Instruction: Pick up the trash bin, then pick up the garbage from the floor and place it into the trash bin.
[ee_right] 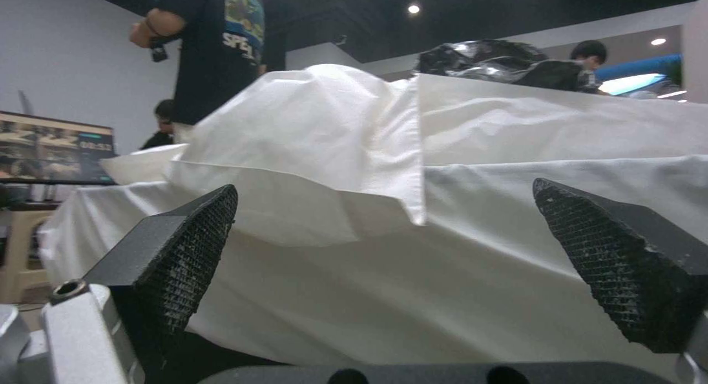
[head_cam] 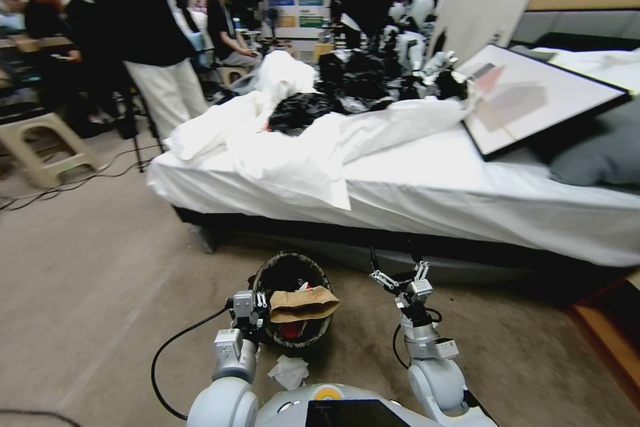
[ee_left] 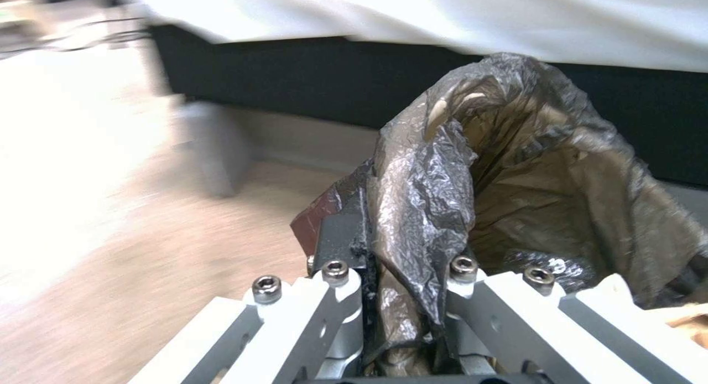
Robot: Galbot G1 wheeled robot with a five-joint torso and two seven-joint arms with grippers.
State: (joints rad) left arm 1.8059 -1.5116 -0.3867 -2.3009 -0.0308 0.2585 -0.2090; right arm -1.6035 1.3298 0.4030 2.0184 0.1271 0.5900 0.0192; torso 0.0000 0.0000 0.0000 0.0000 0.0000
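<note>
The trash bin (head_cam: 293,260), lined with a crinkled black bag, hangs just above the carpet in front of the bed, and my left gripper (head_cam: 257,310) is shut on its left rim. A brown paper bag (head_cam: 303,305) lies across the bin's mouth, with red wrappers under it. In the left wrist view the left gripper (ee_left: 395,273) pinches the black liner (ee_left: 561,185) where it folds over the rim. A crumpled white tissue (head_cam: 289,371) lies on the floor between the bin and my base. My right gripper (head_cam: 400,275) is open and holds nothing, to the right of the bin; in its wrist view the gripper (ee_right: 402,251) faces the hanging bed sheet.
A low bed (head_cam: 427,193) with white sheets, black bags and a leaning framed picture (head_cam: 533,97) stretches across just ahead. A beige stool (head_cam: 40,147) and floor cables (head_cam: 67,183) are at the far left, with people behind. A wooden edge (head_cam: 610,340) is at the right. Open carpet lies to the left.
</note>
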